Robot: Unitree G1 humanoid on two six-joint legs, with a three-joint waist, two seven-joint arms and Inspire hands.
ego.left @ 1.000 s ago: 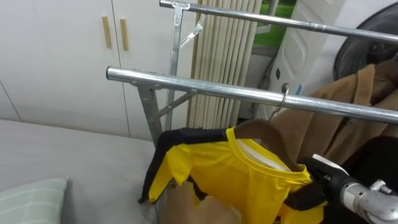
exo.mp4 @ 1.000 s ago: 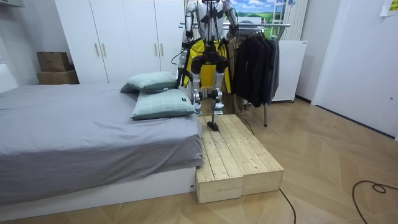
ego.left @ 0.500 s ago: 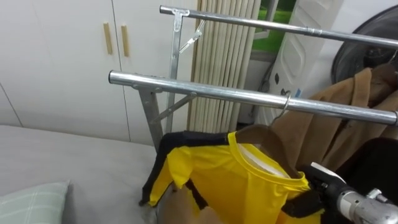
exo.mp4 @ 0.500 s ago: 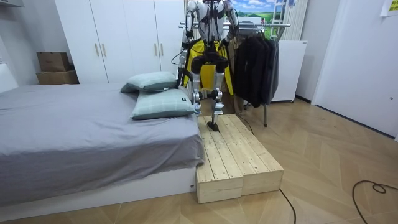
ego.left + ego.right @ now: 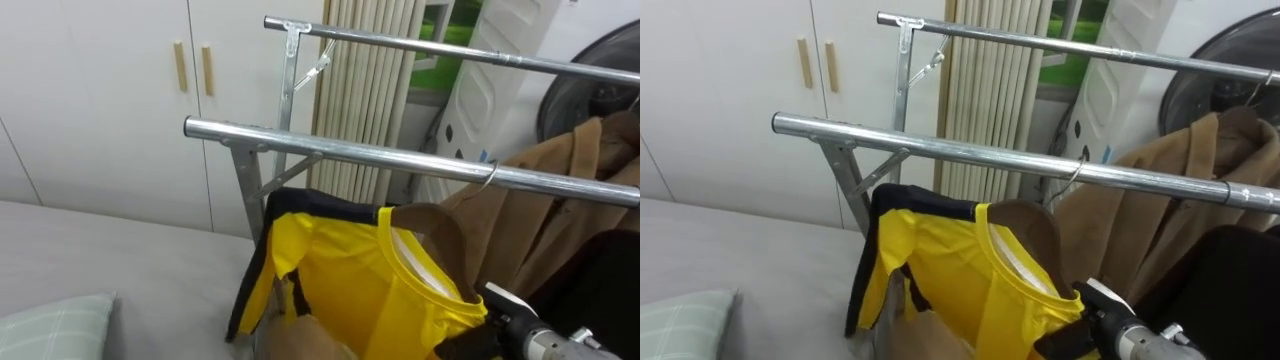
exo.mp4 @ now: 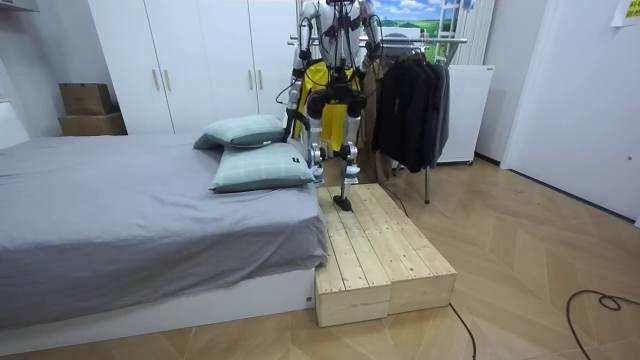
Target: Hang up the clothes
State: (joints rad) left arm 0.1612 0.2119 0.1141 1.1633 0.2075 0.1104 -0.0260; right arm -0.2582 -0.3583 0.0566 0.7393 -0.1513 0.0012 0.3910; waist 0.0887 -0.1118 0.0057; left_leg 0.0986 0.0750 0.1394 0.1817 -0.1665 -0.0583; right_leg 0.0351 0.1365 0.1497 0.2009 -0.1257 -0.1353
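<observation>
A yellow shirt (image 5: 350, 280) with black trim sits on a brown hanger. The hanger's metal hook (image 5: 489, 172) is at the lower steel rail (image 5: 330, 150) of the clothes rack and seems to curl over it. The shirt (image 5: 950, 270) droops to the left below the rail. My right wrist (image 5: 535, 330) comes in at the lower right, under the shirt's shoulder, and that hand's fingers are closed on the cloth. In the room view I stand on a wooden platform (image 6: 380, 250) facing the rack, only my right arm raised to the shirt (image 6: 318, 75).
A second, higher rail (image 5: 450, 52) runs behind. A tan coat (image 5: 560, 200) and dark clothes (image 5: 605, 280) hang to the right. White wardrobe doors (image 5: 100, 100) stand at the left, with a grey bed (image 5: 120, 250) and a pillow (image 5: 50, 325) below.
The hanger with the yellow shirt has shifted a little to the right along the lower rail and sits slightly closer under it. The whole view has also shifted slightly.
</observation>
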